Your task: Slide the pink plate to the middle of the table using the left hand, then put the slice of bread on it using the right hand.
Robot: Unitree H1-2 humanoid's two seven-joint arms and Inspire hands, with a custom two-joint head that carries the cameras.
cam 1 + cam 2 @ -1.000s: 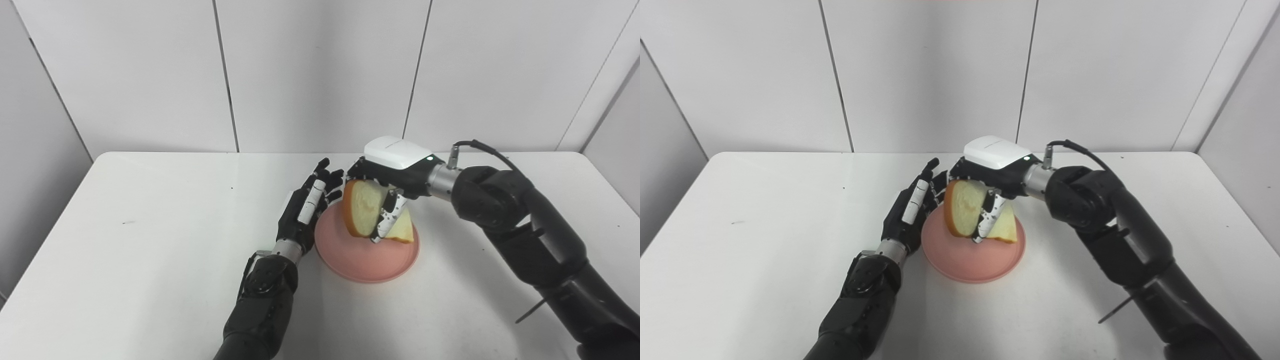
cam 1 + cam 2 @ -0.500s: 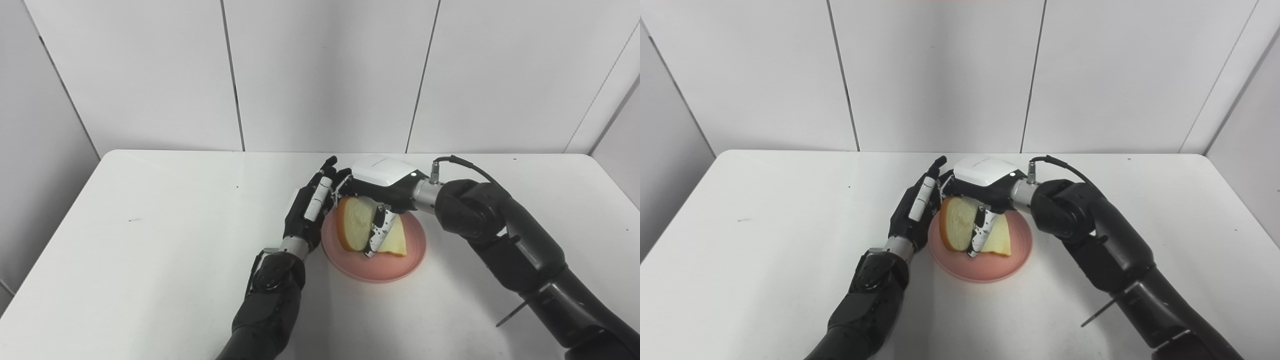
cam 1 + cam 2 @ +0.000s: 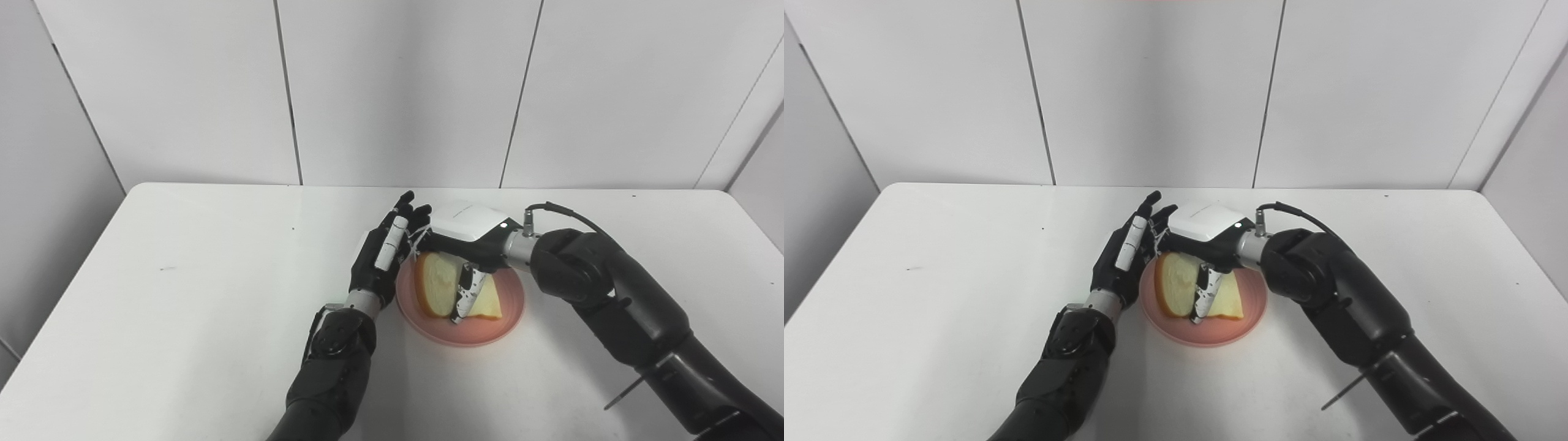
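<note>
The pink plate sits near the middle of the white table. The slice of bread rests tilted on it, its lower edge down on the plate. My right hand is over the plate, its fingers still closed around the bread, with the thumb across its front face. My left hand stands on edge just left of the plate, open and empty, fingers straight and pointing away, next to the plate's left rim. The same scene shows in the right eye view, with the bread on the plate.
The white table ends at a white panelled wall at the back. A thin cable loops from my right wrist. My right forearm crosses the table's right front.
My right hand has lowered the bread from above the plate down onto it. My left hand has stayed beside the plate. The camera has shifted slightly.
</note>
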